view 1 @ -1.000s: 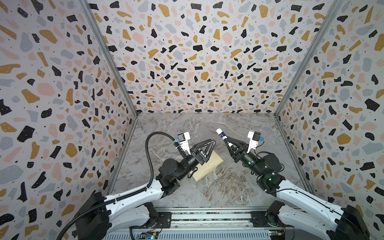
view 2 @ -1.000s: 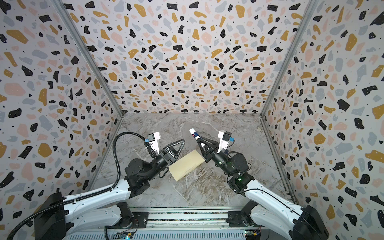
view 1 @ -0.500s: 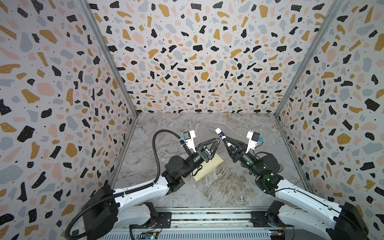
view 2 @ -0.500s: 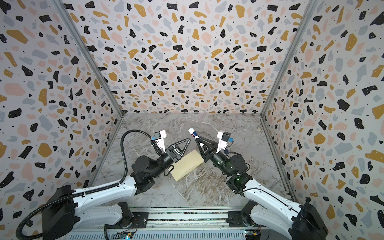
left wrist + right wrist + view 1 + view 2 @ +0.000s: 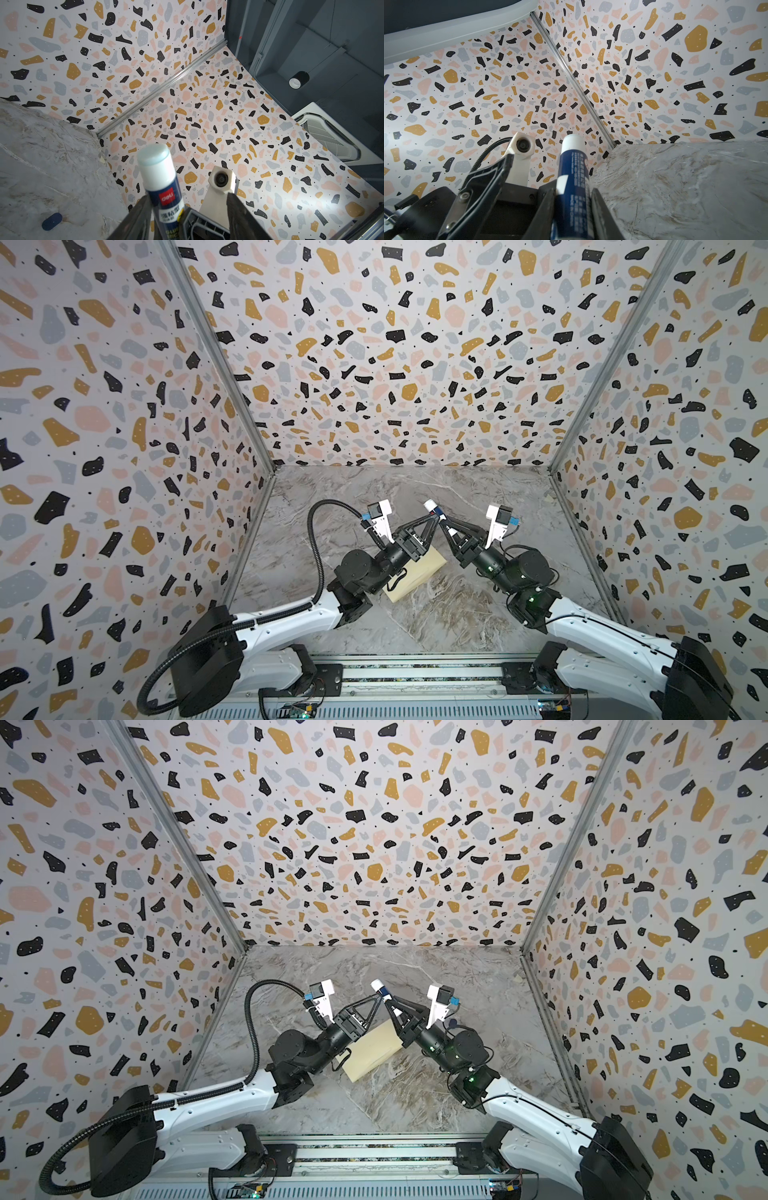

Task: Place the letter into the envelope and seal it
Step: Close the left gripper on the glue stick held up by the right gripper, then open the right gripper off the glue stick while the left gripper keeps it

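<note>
1. The left hand [image 5: 432,520] has swung inward to the glue stick [image 5: 160,182]. Its jaws have narrowed and now straddle the stick's upper barrel. 1 finger lies against the barrel and the other stands well clear, so this hand is part-open and grasps nothing yet.
2. The right hand [image 5: 572,195] is clenched on the stick's lower barrel and holds it tilted up above the table [image 5: 357,489].
3. In the left wrist view the stick's white end shows a pale blue top, and a dark blue cap [image 5: 52,221] lies on the table. The stick looks uncapped.
4. This suggests the task is at the sealing stage. The left hand seems about to take hold of the stick, to twist it or take it over, before glue goes on the flap.
5. The envelope [image 5: 370,1052] lies flat on the table below the 2 hands, with its left end hidden under the left wrist. Neither hand appears to touch it.
6. The letter is not visible anywhere. It is probably already inside the envelope, though I cannot confirm that, nor how the flap lies.
7. 1 second ago the left hand hung further left, over the envelope, with its jaws spread wide. Half a second ago it was partway across.
8. The right hand and the stick have moved slightly left; the envelope sits where it did.
</note>
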